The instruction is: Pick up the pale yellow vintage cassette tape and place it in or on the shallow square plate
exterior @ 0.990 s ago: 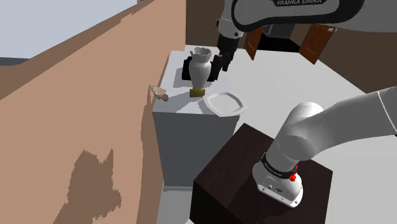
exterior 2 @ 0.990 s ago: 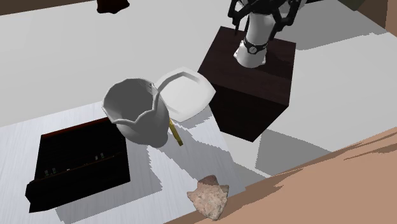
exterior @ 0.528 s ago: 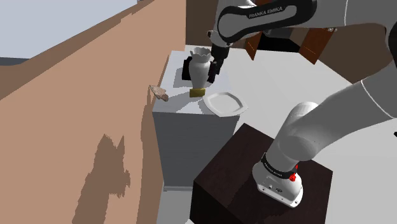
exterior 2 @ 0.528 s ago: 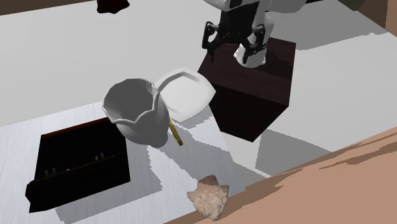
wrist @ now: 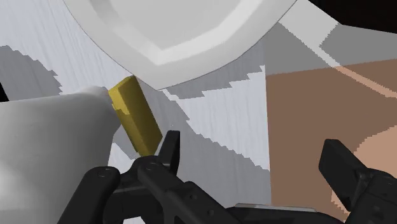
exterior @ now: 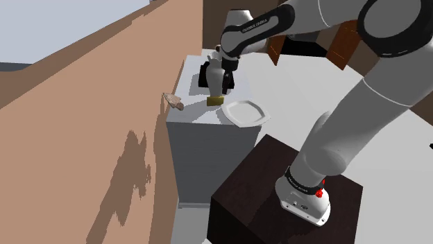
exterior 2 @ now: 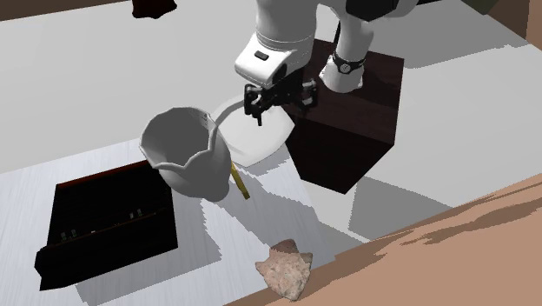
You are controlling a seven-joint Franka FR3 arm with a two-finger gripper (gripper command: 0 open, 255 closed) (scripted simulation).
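Tool [wrist: 252,145] wide open, empty. Cassette [wrist: 133,118] just beside vase [wrist: 51,133], not between jaws. Judgement: shift toward vase, centre over cassette, descend without clipping vase.

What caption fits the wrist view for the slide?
Open fingers above the table, with the yellow cassette lying beside the white vase near the white plate's rim.

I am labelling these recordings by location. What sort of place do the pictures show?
Probably a room in a house: a grey cabinet stands beside a brown wall, and on it sit household things, a white vase and a white plate.
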